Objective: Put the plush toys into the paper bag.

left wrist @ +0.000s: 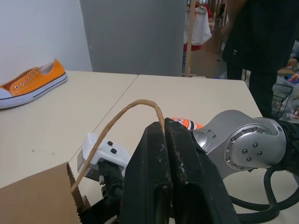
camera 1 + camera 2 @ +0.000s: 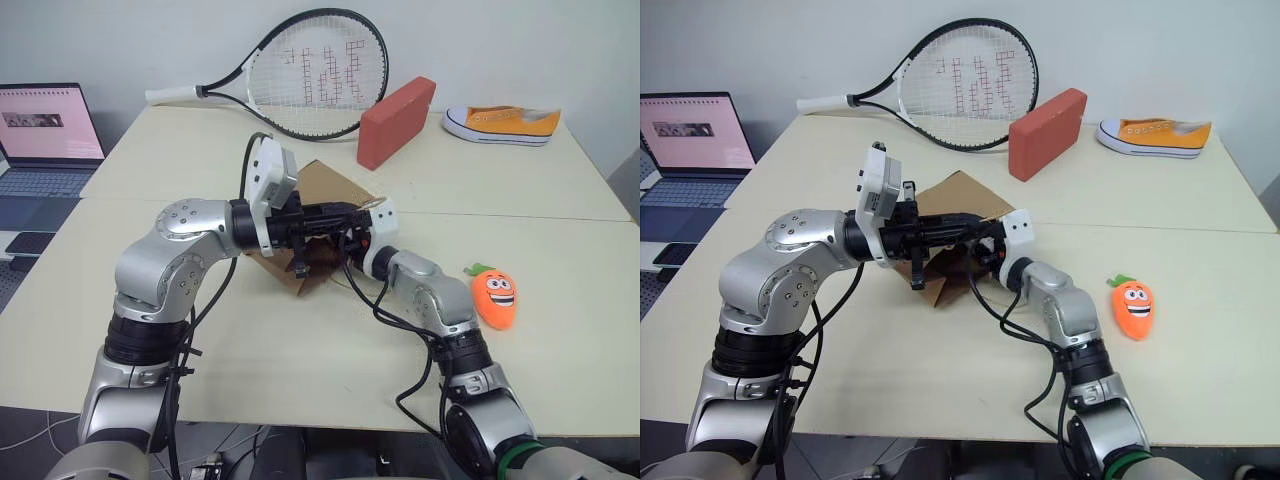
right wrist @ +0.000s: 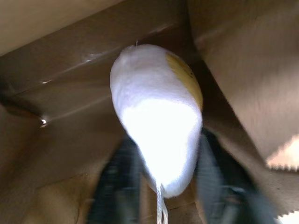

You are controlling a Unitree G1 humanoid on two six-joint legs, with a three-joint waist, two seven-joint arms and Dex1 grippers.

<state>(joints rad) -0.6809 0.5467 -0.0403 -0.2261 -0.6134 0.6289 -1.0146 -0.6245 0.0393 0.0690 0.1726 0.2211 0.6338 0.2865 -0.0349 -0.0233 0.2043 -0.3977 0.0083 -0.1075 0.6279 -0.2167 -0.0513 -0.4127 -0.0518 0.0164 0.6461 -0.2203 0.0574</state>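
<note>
Right gripper (image 3: 156, 186) sat buried in the paper bag (image 2: 322, 187), fingers parted around the white egg toy (image 3: 156, 130); contact unclear. Left gripper (image 1: 164, 140) pinched 1 handle (image 1: 122, 119). Carrot toy (image 2: 494, 295) lay outside.

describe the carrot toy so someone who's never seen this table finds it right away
Start at the cream table and go to its right half, beside the robot's right arm. The carrot toy lies alone there, orange with a green top and a grinning face.
</note>
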